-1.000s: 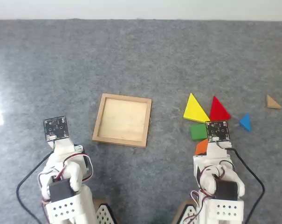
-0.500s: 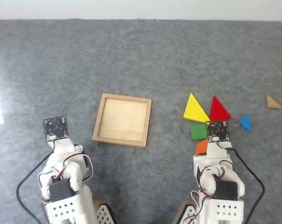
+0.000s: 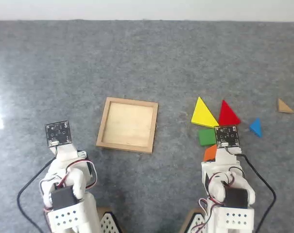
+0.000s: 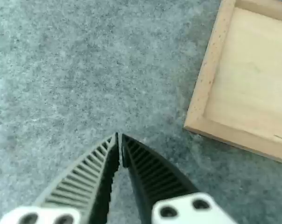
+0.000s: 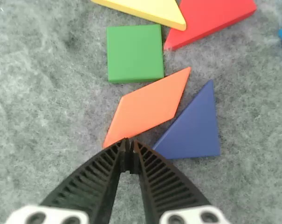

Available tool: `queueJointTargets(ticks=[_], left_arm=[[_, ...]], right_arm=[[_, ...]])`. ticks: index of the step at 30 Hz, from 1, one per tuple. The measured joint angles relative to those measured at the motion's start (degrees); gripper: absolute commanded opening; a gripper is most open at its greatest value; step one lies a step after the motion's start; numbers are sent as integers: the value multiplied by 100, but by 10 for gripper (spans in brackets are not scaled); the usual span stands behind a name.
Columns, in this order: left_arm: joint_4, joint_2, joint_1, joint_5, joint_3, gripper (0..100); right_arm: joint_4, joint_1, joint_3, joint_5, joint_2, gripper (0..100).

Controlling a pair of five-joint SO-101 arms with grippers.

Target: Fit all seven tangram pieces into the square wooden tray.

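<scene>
Covering most of the orange parallelogram is the right arm.

Tray flat; clustered right of it: yellow tri, red tri, green sq, orange parallelogram, navy tri; blue tri, tan tri farther.

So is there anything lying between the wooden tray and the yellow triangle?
No. In the high view the stretch between the tray and the yellow triangle is bare grey mat.
</scene>
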Motion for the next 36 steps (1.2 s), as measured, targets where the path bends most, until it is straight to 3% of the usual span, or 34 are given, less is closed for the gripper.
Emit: queueJointTargets(ticks=[18, 30, 36], left_arm=[[0, 0, 0, 0, 0, 14], [0, 0, 0, 0, 0, 14], [0, 0, 0, 0, 0, 14]], right_arm=[[0, 0, 0, 0, 0, 8], [0, -1503, 0, 0, 0, 8], [18, -1908, -9, 70, 0, 7]])
